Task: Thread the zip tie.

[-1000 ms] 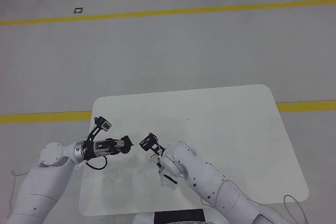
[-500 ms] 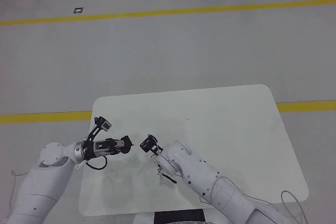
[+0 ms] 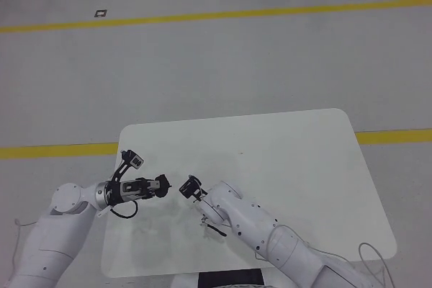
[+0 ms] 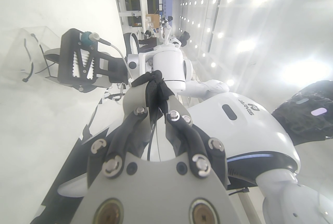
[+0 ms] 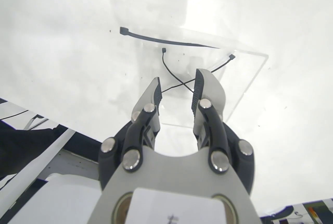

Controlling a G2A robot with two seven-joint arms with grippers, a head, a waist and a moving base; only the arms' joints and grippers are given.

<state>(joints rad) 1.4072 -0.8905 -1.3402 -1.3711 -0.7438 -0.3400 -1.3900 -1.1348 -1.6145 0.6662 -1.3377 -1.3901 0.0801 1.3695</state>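
Note:
My left gripper (image 4: pixel 155 80) is shut on a thin black zip tie (image 4: pixel 151 131), whose strands run back between its black-wrapped fingertips. In the top view the left gripper (image 3: pixel 162 186) is held above the table's near left part and points at my right gripper (image 3: pixel 188 189), a short gap away. My right gripper (image 5: pixel 177 83) is open with nothing between its fingers. It hangs over a clear tray (image 5: pixel 256 67) holding a thick black zip tie (image 5: pixel 156 39) and two thin crossed zip ties (image 5: pixel 173 74).
The white table (image 3: pixel 288 158) has free room to the right and toward the far edge. From the left wrist view, the clear tray (image 4: pixel 39 32) lies on the table beside the right gripper (image 4: pixel 78 61).
My right gripper has shifted slightly nearer to the left gripper and lower over the tray. The left arm has kept still.

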